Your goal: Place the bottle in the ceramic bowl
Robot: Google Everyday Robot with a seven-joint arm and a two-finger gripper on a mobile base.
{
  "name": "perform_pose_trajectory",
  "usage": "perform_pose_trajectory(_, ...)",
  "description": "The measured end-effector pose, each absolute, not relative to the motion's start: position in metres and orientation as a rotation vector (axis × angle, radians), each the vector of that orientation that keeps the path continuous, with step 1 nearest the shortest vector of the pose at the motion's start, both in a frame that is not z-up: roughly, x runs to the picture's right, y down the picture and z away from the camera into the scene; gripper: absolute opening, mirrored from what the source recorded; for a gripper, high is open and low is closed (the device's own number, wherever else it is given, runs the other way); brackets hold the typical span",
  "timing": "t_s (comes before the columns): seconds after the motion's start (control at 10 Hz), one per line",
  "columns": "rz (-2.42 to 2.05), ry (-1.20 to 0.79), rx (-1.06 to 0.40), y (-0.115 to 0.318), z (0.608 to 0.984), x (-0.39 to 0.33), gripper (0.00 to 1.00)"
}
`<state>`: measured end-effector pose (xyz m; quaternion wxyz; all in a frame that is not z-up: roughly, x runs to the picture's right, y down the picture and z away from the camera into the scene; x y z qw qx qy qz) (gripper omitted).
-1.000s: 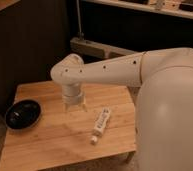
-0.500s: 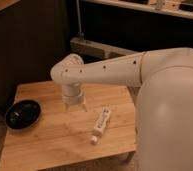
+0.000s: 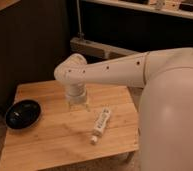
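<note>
The white bottle point(image 3: 100, 125) lies on its side on the wooden table point(image 3: 50, 140), right of centre, cap toward the front edge. The black ceramic bowl point(image 3: 23, 114) sits at the table's left edge and holds nothing. My gripper point(image 3: 78, 105) hangs from the white arm over the middle of the table, just left of and behind the bottle, well right of the bowl. It holds nothing that I can see.
The large white arm body point(image 3: 170, 115) fills the right side and hides the table's right edge. A dark wall and a low ledge point(image 3: 97, 48) stand behind the table. The floor shows below the front edge.
</note>
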<state>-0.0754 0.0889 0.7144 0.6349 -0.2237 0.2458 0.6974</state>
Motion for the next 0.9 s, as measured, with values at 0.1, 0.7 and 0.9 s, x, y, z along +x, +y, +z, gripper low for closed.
perform_pose_trajectory(0.1,1.653,0.583,-0.49,0.088,0.722,-0.057,0.65)
perform_pose_trajectory(0.7,1.813,0.603,-0.501,0.103,0.759,0.009,0.65)
perform_pose_trajectory(0.9,1.836,0.617,-0.514,0.116,0.78,0.018,0.65)
